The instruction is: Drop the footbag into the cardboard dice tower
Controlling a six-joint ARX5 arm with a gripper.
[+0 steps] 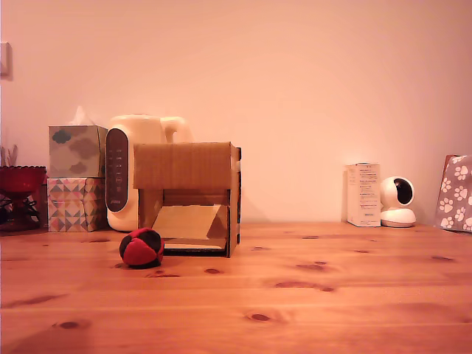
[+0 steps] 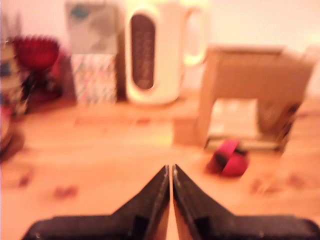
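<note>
— Black gripper (image 2: 171,170)?
— Closed, empty, above bare pine table (image 1: 332,295).
— Red-and-black panelled soft footbag (image 1: 141,247)?
— Resting on wood, just beside brown corrugated cardboard dice tower (image 1: 188,195), at its front opening.

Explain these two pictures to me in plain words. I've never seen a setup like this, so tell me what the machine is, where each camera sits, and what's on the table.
One picture comes from a fixed camera facing the wooden table. The other, blurry, comes from a camera on a robot arm's wrist, looking straight ahead past its gripper, the two dark wedges. The jaws are pressed together and hold nothing.

On the table lies a red and black footbag, just in front of a cardboard dice tower, whose slanted ramp shows through its front opening. Behind stand a cream kettle and two stacked tissue boxes. On the exterior view's right are a small white box and a round white camera.
</note>
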